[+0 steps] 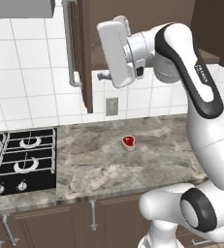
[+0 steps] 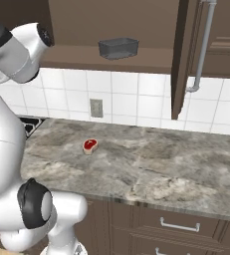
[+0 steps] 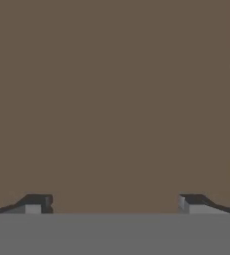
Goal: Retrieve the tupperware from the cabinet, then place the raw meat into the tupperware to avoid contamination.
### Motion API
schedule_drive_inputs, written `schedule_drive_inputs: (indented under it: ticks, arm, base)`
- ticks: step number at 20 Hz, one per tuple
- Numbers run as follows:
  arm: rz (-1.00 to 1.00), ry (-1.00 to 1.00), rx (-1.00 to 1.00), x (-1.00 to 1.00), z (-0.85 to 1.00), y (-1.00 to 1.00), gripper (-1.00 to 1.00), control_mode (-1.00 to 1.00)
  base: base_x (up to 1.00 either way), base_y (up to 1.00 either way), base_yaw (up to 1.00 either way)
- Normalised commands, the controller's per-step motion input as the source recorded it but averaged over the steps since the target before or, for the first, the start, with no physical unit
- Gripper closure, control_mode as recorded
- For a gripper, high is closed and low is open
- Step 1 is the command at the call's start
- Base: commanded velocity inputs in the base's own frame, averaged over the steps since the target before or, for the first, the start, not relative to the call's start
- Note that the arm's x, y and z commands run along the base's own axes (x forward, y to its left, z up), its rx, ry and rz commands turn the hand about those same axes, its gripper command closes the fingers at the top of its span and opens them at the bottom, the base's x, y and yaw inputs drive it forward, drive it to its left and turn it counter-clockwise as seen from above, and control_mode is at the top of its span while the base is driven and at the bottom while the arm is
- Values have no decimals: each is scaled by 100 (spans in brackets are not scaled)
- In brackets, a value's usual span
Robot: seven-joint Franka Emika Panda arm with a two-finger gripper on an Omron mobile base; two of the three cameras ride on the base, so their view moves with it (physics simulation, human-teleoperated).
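Observation:
The cabinet (image 2: 151, 25) stands open, its door (image 2: 182, 55) swung out edge-on, and the dark grey tupperware (image 2: 118, 48) rests on its shelf. The raw meat (image 1: 128, 143), also visible in the right base view (image 2: 90, 146), lies on the marble counter below, apart from everything. My hand (image 1: 116, 53) is raised to cabinet height, close beside the open door (image 1: 87, 58). In the hand view my gripper (image 3: 114, 204) is open with nothing between the fingertips (image 3: 37, 203), facing a flat brown cabinet panel (image 3: 111, 99) at close range.
A black gas stove (image 1: 21, 160) sits at the counter's left. A wall outlet (image 1: 112, 106) is on the tiled backsplash. The door's long silver handle (image 1: 71, 43) hangs left of my hand. Lower cabinets with short handles (image 2: 178, 225) run under the counter.

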Motion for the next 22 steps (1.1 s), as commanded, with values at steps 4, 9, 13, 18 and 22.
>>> schedule_drive_inputs:
  ticks: [4,9,13,18,22]
  arm:
    - [0,-15,-9,-21,-1,0,-100,-100]
    - [0,-17,-6,-32,-1,-32,-100,-100]
    - [0,-24,-5,-54,0,-51,-100,-100]
    - [0,-27,-4,-59,0,-59,-100,-100]
    - [0,-34,-8,-69,-4,-61,-100,-100]
  base:
    - [0,0,0]
    - [0,0,0]
    - [0,0,0]
    - [0,0,0]
    - [0,0,0]
